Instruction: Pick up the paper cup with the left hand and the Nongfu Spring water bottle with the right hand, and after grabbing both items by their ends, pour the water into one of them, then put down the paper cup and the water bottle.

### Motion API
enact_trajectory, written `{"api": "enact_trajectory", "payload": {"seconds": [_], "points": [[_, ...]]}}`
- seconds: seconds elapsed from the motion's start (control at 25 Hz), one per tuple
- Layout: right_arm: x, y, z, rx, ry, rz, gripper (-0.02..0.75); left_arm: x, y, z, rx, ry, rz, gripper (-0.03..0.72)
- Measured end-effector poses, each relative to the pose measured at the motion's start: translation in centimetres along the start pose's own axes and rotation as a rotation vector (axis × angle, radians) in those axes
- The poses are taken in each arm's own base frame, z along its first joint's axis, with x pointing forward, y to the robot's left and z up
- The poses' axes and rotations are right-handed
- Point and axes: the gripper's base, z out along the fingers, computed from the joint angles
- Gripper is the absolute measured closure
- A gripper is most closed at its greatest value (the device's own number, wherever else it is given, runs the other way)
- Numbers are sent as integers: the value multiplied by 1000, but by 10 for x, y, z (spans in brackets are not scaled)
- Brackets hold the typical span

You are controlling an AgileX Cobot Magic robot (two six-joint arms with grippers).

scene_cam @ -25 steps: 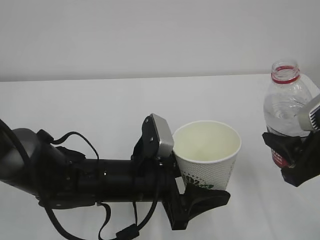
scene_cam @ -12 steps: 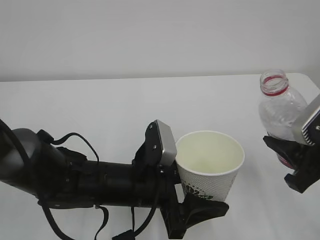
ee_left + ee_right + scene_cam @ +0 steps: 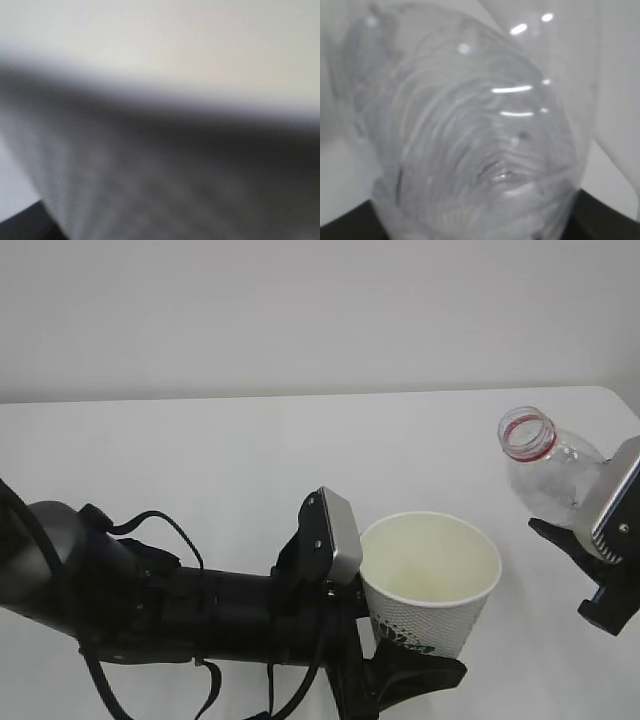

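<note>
Left gripper [image 3: 400, 665] grips paper cup [image 3: 432, 585] low, upright above tabletop [image 3: 200, 450]. Right gripper [image 3: 590, 565] grips Nongfu Spring water bottle [image 3: 548, 468] at mid-body, mouth tilted twd cup, not over rim yet. Close gap first, then tip slowly, cup kept level.

- A white table [image 3: 220, 460] fills the lower part of the exterior view, its surface plain and matte.
- Its far edge runs level across the view, and its far right corner is rounded.
- A pale grey wall [image 3: 300, 310] rises behind the table, bare and evenly lit.
</note>
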Motion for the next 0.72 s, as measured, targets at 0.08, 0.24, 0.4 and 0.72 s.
{"api": "enact_trajectory", "payload": {"seconds": [0.08, 0.24, 0.4, 0.72], "points": [[0, 0, 0, 1, 0, -27, 293, 1, -3, 2, 7, 7, 3, 165], [0, 0, 0, 1, 1, -72, 293, 1, -4, 3, 4, 14, 2, 165], [0, 0, 0, 1, 1, -94, 293, 1, -3, 3, -3, 10, -3, 166], [0, 0, 0, 2, 1, -202, 293, 1, -3, 3, -4, 10, -4, 167]]}}
